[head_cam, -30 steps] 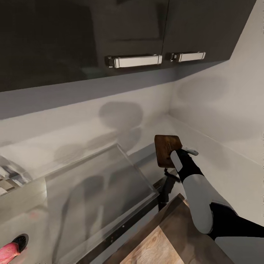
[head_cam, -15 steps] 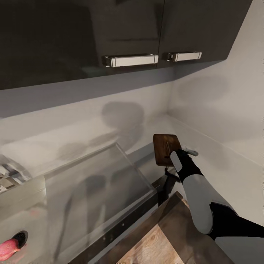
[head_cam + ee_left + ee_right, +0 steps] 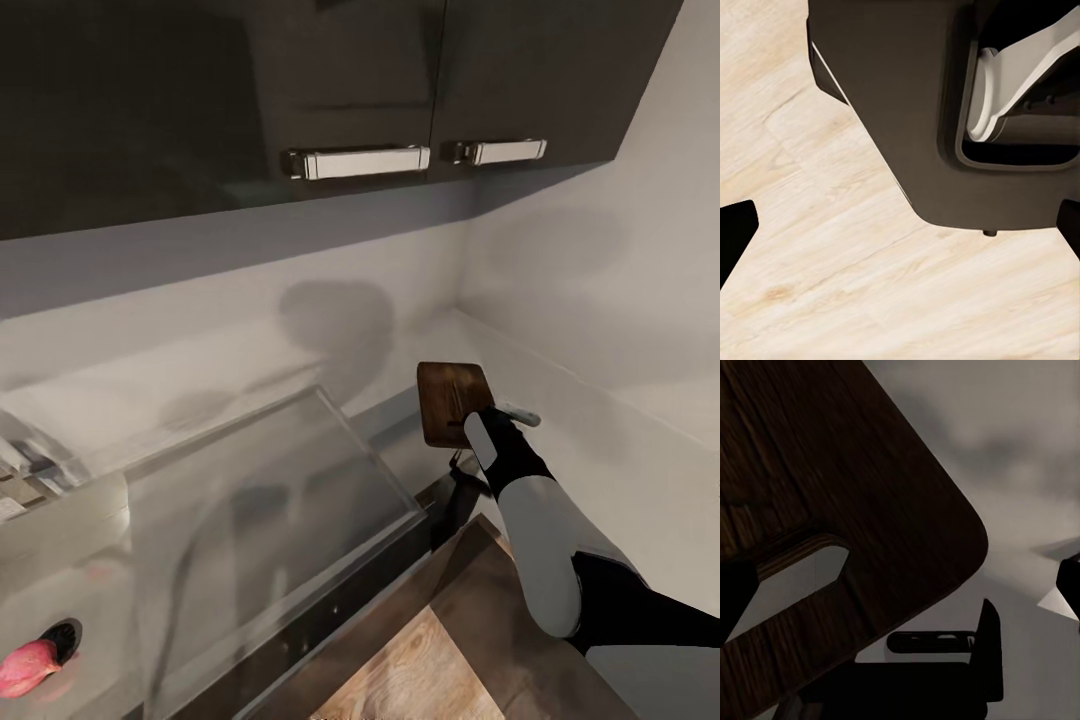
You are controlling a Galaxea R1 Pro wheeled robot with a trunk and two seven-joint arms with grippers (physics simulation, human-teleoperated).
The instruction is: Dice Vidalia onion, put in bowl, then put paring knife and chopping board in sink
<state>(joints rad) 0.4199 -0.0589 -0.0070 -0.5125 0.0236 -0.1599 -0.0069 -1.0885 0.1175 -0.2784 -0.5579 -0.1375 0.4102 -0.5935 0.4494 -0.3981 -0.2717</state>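
The dark brown chopping board (image 3: 452, 400) hangs tilted above the grey countertop (image 3: 620, 460), near the wall corner. My right gripper (image 3: 470, 432) is open at the slotted end. In the right wrist view the board (image 3: 855, 495) and its handle slot (image 3: 791, 577) lie across the gripper (image 3: 900, 592). One dark fingertip (image 3: 735, 596) overlaps the slot. The steel sink's drainboard (image 3: 270, 490) stretches left of the board, down to the dark drain (image 3: 64, 632). My left gripper (image 3: 900, 225) is open over the light wooden floor (image 3: 832, 285). The paring knife and the bowl are out of view.
A pink-red object (image 3: 25, 668) lies beside the drain. Chrome tap parts (image 3: 25, 462) stand at the far left. Dark wall cabinets with silver handles (image 3: 360, 162) hang over the counter. The robot's dark base (image 3: 915, 97) is next to the left gripper.
The whole picture has drifted slightly, so the camera has moved. The right arm and the board have stayed almost where they were, with the gripper open.
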